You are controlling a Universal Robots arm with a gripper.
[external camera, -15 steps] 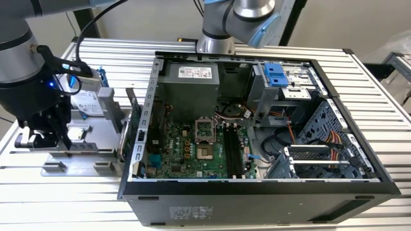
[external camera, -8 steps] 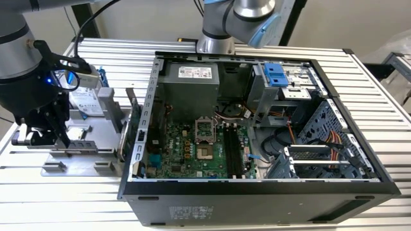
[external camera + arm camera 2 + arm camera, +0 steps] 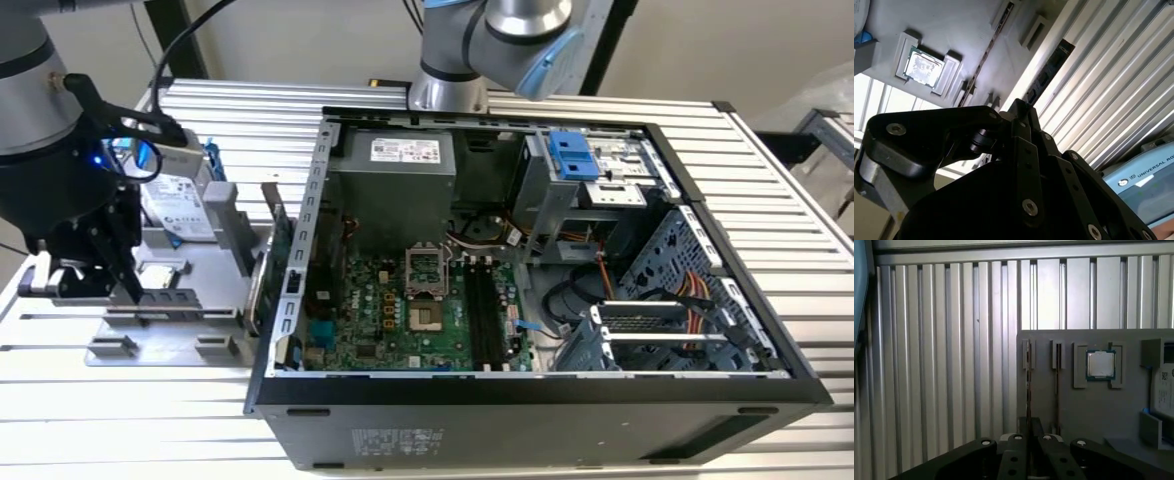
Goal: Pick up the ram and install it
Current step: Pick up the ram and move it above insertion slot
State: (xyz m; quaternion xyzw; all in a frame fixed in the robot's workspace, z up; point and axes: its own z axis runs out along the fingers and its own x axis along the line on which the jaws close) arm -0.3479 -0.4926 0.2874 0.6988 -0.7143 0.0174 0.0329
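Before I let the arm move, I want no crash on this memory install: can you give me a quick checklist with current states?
1. End effector lined up along the ram: ok.
2. Ram out of its grey holder slot: ok.
3. Grip secured on the ram: ok.
4. Square chip apart from the end effector: ok.
5. Computer case open, memory slots uncovered: ok.

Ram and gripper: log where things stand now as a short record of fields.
ram: held in the gripper, out of the outer slot of the tray, not yet in the case
gripper: low over the tray, lined up with the ram
other stick: in the next slot
chip: seated in a tray pocket
computer case: open, to the exterior view's right of the tray
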